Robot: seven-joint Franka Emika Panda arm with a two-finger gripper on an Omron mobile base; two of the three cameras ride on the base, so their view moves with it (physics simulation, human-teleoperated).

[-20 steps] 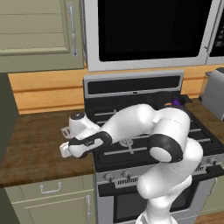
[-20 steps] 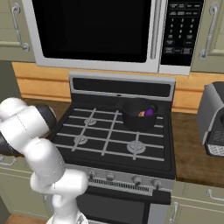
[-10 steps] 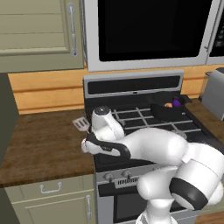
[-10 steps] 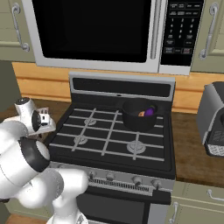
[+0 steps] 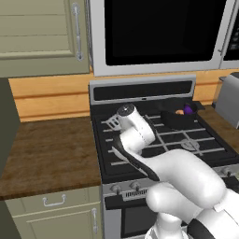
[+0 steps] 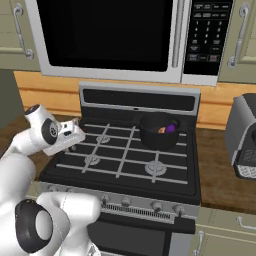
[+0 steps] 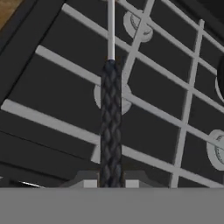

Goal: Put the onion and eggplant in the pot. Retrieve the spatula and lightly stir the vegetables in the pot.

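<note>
Since a second ago the arm has swung from the tabletop at the stove's left to over the stove's left burners, carrying the spatula (image 5: 111,122) with it. The end effector (image 7: 110,181) is clenched on the spatula's black handle, which runs straight up the hand view to a thin silver shaft; in the left base view the slotted head shows just past the wrist at about 10 o'clock. Gripping the handle's end leaves the whole shaft and head free, which I judge suits reaching down into the pot (image 6: 159,131) without the wrist meeting its rim.

The pot sits on the rear right burner, at roughly 2 to 3 o'clock from the end effector. The eggplant (image 6: 171,128) and onion (image 6: 162,130) lie inside it, touching or nearly so, so the loading step looks done and stirring remains.

Between spatula and pot the grates (image 7: 144,105) are bare, giving open room for a sweep to the right. The back panel (image 6: 140,100) rises just behind the pot and the coffee machine stands well off at 3 o'clock, so an approach from above and in front looks freest.
</note>
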